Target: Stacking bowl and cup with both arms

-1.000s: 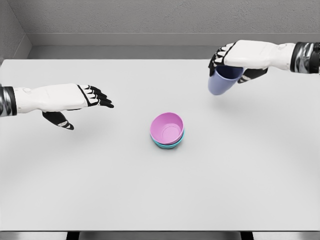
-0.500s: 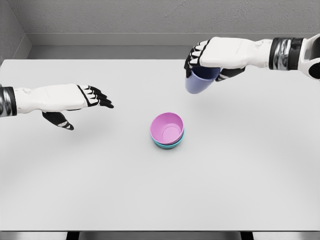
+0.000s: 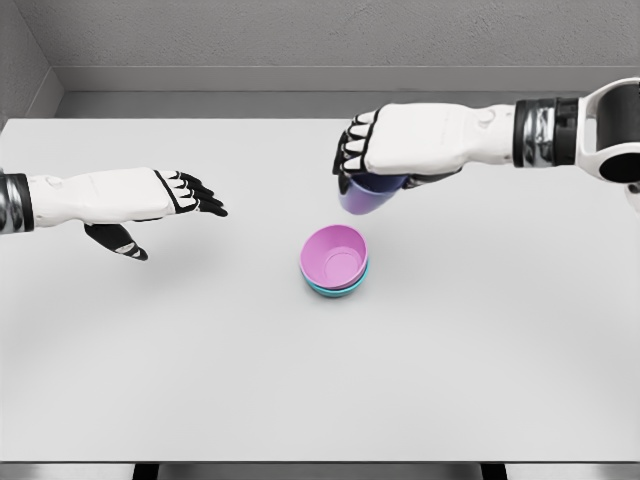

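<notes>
A wide white table [image 3: 200, 380] fills most of the view, its surface matte and evenly lit with only soft, faint shadows. Its front edge runs along the bottom, where dark legs [image 3: 146, 471] show below. Behind the far edge a strip of grey floor [image 3: 250, 104] meets a rough grey back wall [image 3: 300, 35], and a grey side wall [image 3: 20, 70] closes the left corner.
</notes>
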Controlling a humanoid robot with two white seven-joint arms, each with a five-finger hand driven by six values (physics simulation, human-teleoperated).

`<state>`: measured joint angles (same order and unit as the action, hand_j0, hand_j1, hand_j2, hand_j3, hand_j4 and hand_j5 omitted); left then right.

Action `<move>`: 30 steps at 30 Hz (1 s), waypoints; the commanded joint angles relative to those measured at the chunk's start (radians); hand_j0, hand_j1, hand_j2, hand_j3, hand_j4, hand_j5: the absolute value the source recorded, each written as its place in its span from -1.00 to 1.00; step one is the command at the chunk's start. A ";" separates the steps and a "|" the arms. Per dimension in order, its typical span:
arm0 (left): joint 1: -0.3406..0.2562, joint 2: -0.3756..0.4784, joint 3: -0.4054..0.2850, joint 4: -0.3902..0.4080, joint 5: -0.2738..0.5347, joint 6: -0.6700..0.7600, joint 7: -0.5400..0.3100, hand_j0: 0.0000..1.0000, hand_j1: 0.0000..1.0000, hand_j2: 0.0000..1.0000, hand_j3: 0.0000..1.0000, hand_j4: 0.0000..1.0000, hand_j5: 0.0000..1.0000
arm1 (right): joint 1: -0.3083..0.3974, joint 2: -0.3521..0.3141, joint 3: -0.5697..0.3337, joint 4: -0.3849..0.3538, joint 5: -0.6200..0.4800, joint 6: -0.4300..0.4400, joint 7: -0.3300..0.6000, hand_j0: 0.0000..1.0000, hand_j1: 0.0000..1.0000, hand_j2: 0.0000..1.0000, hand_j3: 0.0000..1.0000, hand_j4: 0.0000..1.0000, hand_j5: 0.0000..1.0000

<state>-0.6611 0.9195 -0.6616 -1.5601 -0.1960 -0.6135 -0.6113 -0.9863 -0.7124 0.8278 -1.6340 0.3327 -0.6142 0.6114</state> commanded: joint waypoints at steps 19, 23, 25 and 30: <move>0.000 0.001 0.000 0.000 0.006 0.003 0.000 1.00 1.00 1.00 1.00 1.00 1.00 | 0.002 -0.002 0.096 -0.089 -0.001 0.003 0.000 0.14 0.14 0.14 0.14 0.14 0.14; 0.002 0.001 0.000 0.000 0.006 0.003 0.000 1.00 1.00 1.00 1.00 1.00 1.00 | 0.002 -0.002 0.097 -0.089 -0.001 0.003 0.000 0.14 0.14 0.14 0.14 0.14 0.14; 0.002 0.001 0.000 0.000 0.006 0.003 0.000 1.00 1.00 1.00 1.00 1.00 1.00 | 0.002 -0.002 0.097 -0.089 -0.001 0.003 0.000 0.14 0.14 0.14 0.14 0.14 0.14; 0.000 0.001 0.000 0.000 0.006 0.003 0.000 1.00 1.00 1.00 1.00 1.00 1.00 | 0.002 -0.001 0.103 -0.089 -0.001 0.003 0.000 0.14 0.14 0.14 0.14 0.14 0.14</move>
<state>-0.6611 0.9195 -0.6616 -1.5600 -0.1962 -0.6135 -0.6113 -0.9848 -0.7138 0.9292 -1.7226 0.3364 -0.6137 0.6114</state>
